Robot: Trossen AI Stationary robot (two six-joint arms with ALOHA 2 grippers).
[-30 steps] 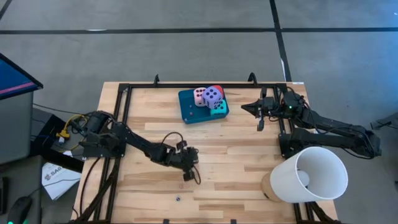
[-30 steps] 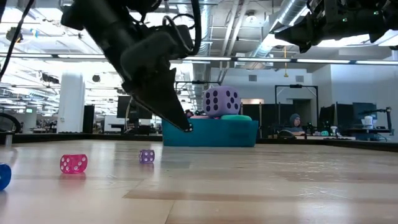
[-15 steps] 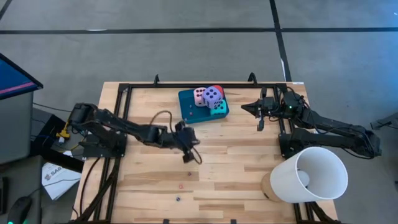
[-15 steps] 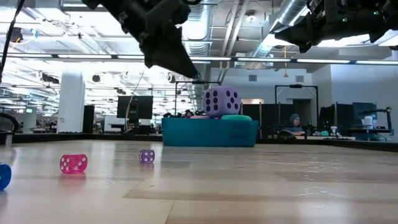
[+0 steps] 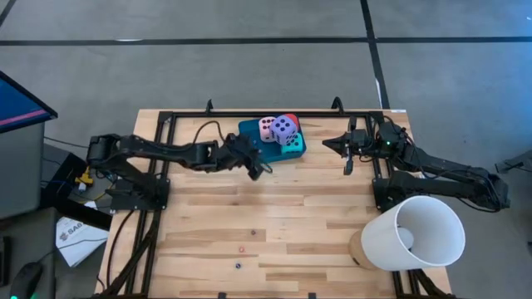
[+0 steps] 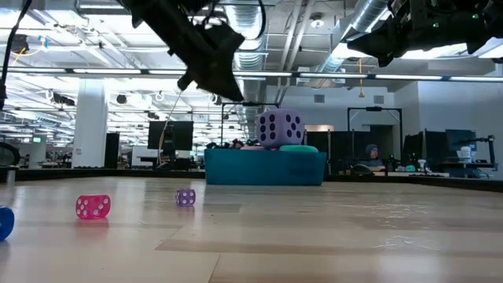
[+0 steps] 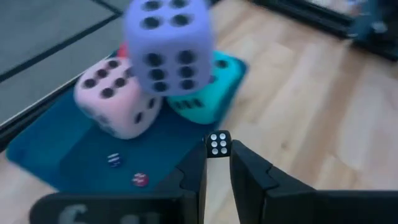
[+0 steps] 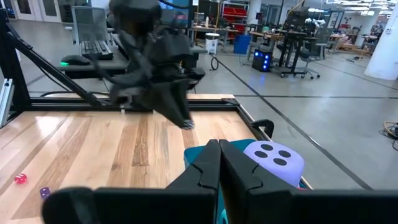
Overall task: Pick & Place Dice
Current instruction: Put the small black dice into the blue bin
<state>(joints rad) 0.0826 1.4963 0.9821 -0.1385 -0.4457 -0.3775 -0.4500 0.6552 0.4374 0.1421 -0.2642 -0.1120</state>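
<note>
Left hand is pinched on a small black die, carried beside the tray for dropping; right hand is closed, empty.

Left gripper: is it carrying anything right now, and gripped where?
Yes. The left gripper pinches a small black die by two opposite faces at its fingertips, beside the teal tray.

Four large dice are counted just ahead of the left hand: one pink, one purple, one turquoise, one red. One teal tray is noted. Six small dice are tallied: one black pinched in that hand, two on the tray beside it, and three well away on the surface.
</note>
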